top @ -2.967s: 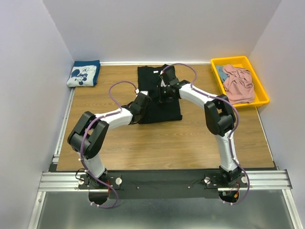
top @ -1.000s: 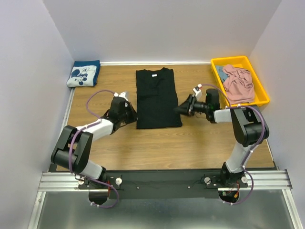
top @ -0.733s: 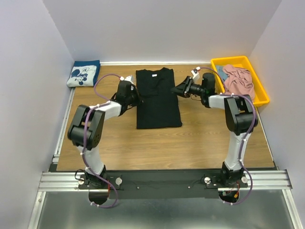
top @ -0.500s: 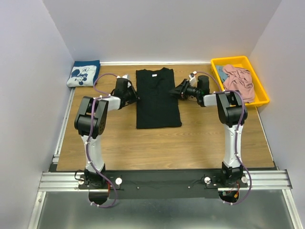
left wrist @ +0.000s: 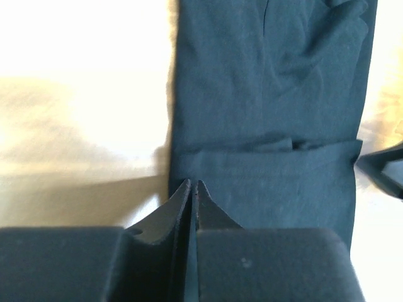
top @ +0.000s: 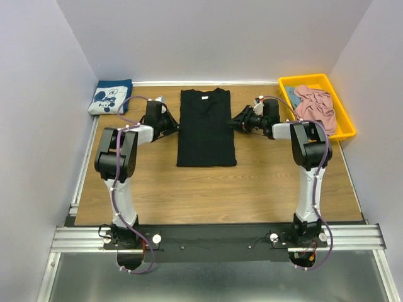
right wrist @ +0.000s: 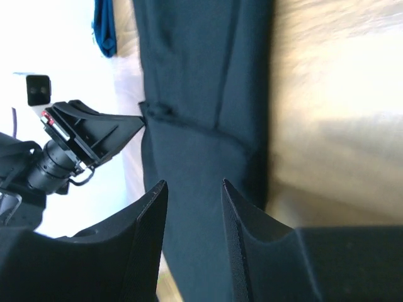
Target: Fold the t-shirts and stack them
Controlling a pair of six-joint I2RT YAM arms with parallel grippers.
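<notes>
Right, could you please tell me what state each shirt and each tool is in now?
black t-shirt: lying flat, sides folded in, not yet folded lengthwise.
navy t-shirt: folded, print up, far left corner.
pink t-shirt: crumpled in the yellow tray.
left tool: shut, tips at the black t-shirt's edge.
right tool: open, over its opposite edge.

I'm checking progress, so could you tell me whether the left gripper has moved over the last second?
Yes. The left gripper has moved away from the near edge of the table, ending closer to the folded navy t-shirt.
</notes>
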